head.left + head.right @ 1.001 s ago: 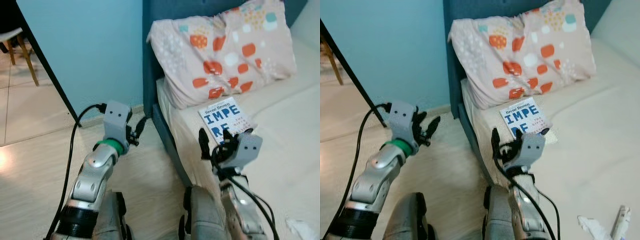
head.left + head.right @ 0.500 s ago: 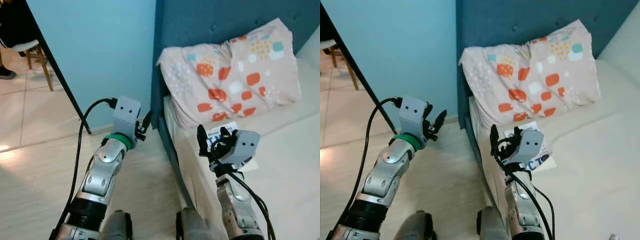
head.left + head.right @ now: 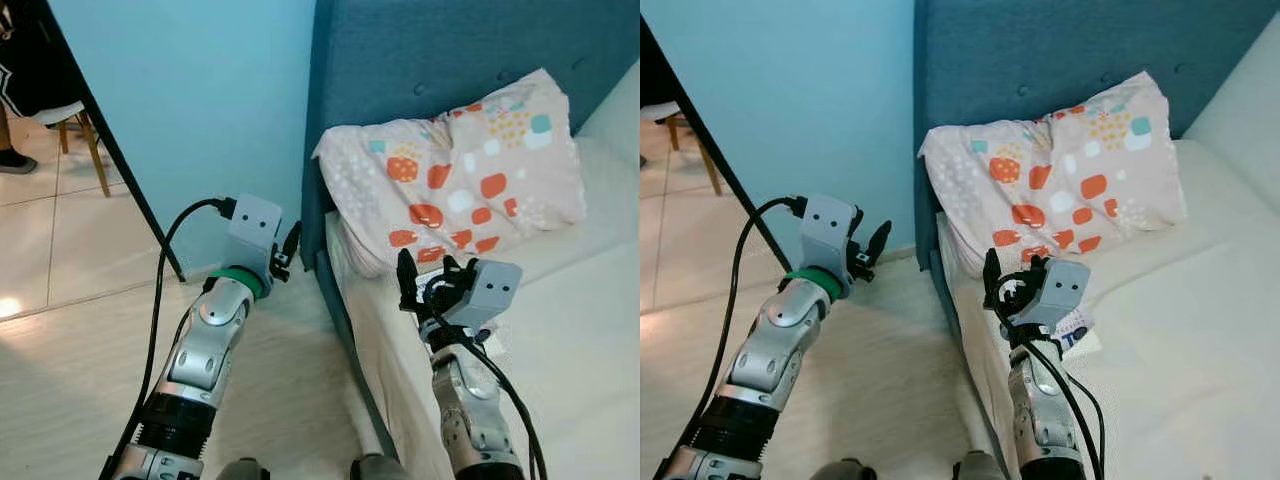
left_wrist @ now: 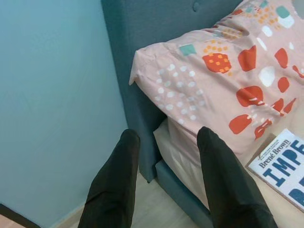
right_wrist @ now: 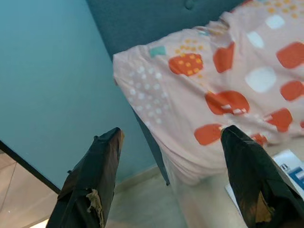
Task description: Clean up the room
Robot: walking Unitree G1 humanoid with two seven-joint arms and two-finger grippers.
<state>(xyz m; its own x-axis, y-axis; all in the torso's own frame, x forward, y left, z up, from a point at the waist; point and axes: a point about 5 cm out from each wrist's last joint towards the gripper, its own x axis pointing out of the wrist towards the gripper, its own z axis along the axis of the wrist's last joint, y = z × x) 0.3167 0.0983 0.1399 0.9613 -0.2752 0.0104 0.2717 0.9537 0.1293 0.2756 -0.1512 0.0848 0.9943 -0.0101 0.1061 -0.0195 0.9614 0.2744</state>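
Bed [image 3: 1200, 330]: a cream mattress is being carried on a dark teal frame, and a teal buttoned headboard [image 3: 1040, 60] is standing at its head.

Pillow [image 3: 1060, 170]: pink, with orange, white and teal patches, it is lying on the mattress and is being propped against the headboard.

Book [image 4: 285, 166]: white cover with blue lettering, it is lying flat on the mattress just beside the pillow's lower edge.

Floor [image 3: 80, 350]: pale boards are running alongside the bed.
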